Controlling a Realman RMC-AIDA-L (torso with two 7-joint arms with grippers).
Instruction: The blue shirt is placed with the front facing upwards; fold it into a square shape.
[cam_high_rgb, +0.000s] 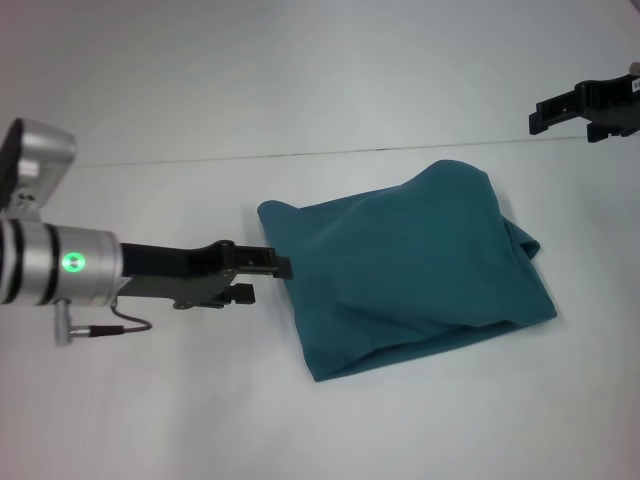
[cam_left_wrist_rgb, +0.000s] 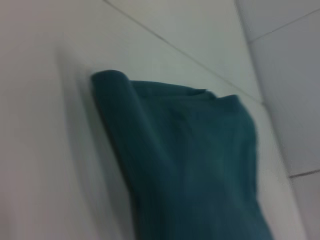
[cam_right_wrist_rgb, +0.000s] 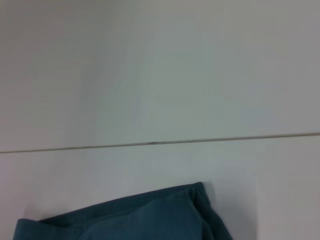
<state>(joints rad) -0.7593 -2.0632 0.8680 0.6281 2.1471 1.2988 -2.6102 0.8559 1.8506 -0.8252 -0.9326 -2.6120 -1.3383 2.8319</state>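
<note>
The white table (cam_high_rgb: 150, 420) spreads wide and bare on all sides, with a thin seam (cam_high_rgb: 200, 158) running across its far part. The blue shirt (cam_high_rgb: 410, 265) lies folded into a rough, lumpy square a little right of centre, its near edge slanting and its left edge rolled. The left gripper (cam_high_rgb: 270, 272) reaches in low from the left, its fingertips right at the shirt's left edge; they are open and pinch no cloth. The right gripper (cam_high_rgb: 560, 115) hangs well apart at the far right, above the seam.
</note>
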